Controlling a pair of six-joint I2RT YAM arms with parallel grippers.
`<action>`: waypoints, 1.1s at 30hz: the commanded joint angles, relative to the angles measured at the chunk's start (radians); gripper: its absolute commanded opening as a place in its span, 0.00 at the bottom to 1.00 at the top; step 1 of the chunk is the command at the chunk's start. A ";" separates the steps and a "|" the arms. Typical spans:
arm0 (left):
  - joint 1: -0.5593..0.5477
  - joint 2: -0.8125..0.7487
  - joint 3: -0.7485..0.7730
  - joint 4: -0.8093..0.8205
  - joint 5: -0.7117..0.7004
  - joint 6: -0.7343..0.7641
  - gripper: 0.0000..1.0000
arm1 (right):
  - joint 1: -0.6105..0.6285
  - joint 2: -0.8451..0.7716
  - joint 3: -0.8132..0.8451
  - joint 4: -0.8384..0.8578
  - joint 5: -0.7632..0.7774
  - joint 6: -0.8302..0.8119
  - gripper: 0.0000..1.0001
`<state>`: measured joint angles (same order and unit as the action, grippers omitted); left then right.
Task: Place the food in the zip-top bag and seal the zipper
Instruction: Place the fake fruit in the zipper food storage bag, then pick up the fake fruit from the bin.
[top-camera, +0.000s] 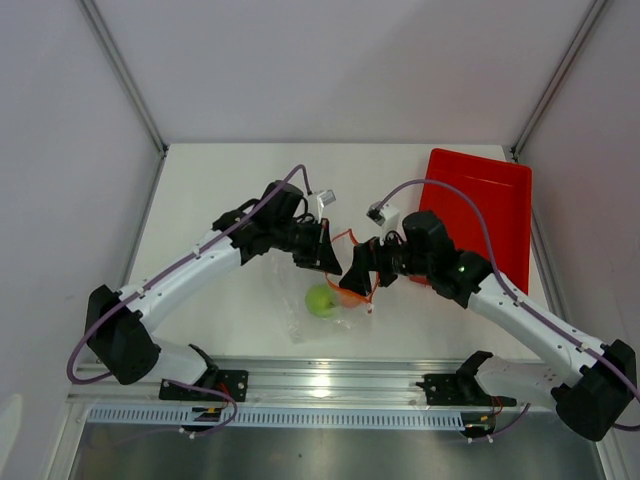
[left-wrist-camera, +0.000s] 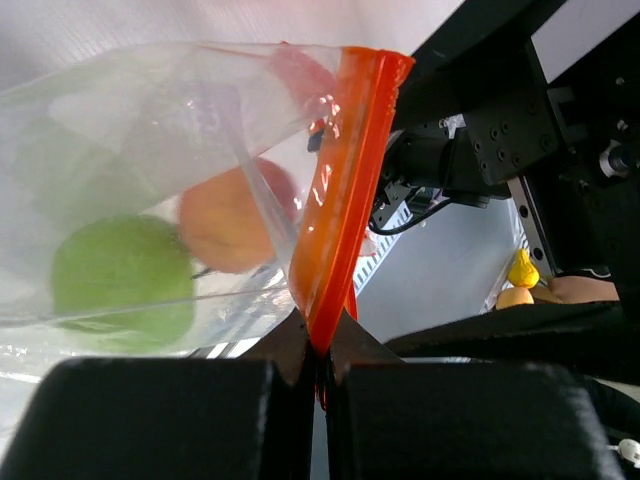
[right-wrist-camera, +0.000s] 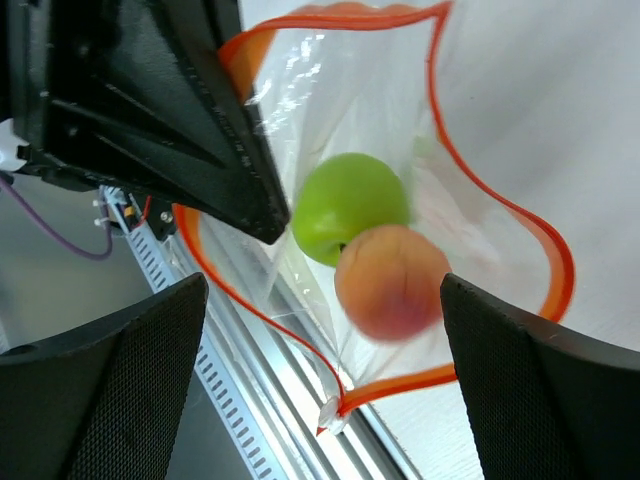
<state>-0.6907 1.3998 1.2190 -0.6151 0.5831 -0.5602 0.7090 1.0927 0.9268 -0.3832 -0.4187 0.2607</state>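
The clear zip-top bag (top-camera: 315, 318) lies mid-table with its mouth lifted. My left gripper (top-camera: 328, 260) is shut on the orange-red zipper strip (left-wrist-camera: 345, 180), pinching it between the fingertips (left-wrist-camera: 322, 345) and holding the mouth up. The green apple (top-camera: 321, 300) lies inside the bag; it also shows in the left wrist view (left-wrist-camera: 120, 285) and the right wrist view (right-wrist-camera: 350, 205). The peach (right-wrist-camera: 390, 282) is blurred inside the open mouth, next to the apple, below my right gripper (right-wrist-camera: 322, 290), which is wide open and empty. The zipper (right-wrist-camera: 500, 210) gapes open. The brown lump shows at the right edge of the left wrist view.
A red rectangular tray (top-camera: 490, 205) sits at the back right, beside the right arm. The metal rail (top-camera: 330, 372) runs along the table's near edge, close to the bag's bottom. Grey walls enclose the table.
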 joint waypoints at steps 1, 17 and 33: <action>0.002 -0.039 0.030 0.026 0.021 -0.015 0.01 | 0.003 -0.002 0.010 0.029 0.056 0.000 0.99; 0.003 -0.076 -0.015 0.017 -0.034 0.023 0.01 | -0.466 -0.030 0.107 -0.278 0.585 0.204 0.99; 0.002 -0.062 -0.053 0.055 -0.009 0.052 0.00 | -0.600 0.337 0.100 -0.376 0.577 0.262 0.99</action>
<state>-0.6907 1.3537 1.1713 -0.6037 0.5472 -0.5369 0.1112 1.3960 1.0256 -0.7986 0.2253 0.5236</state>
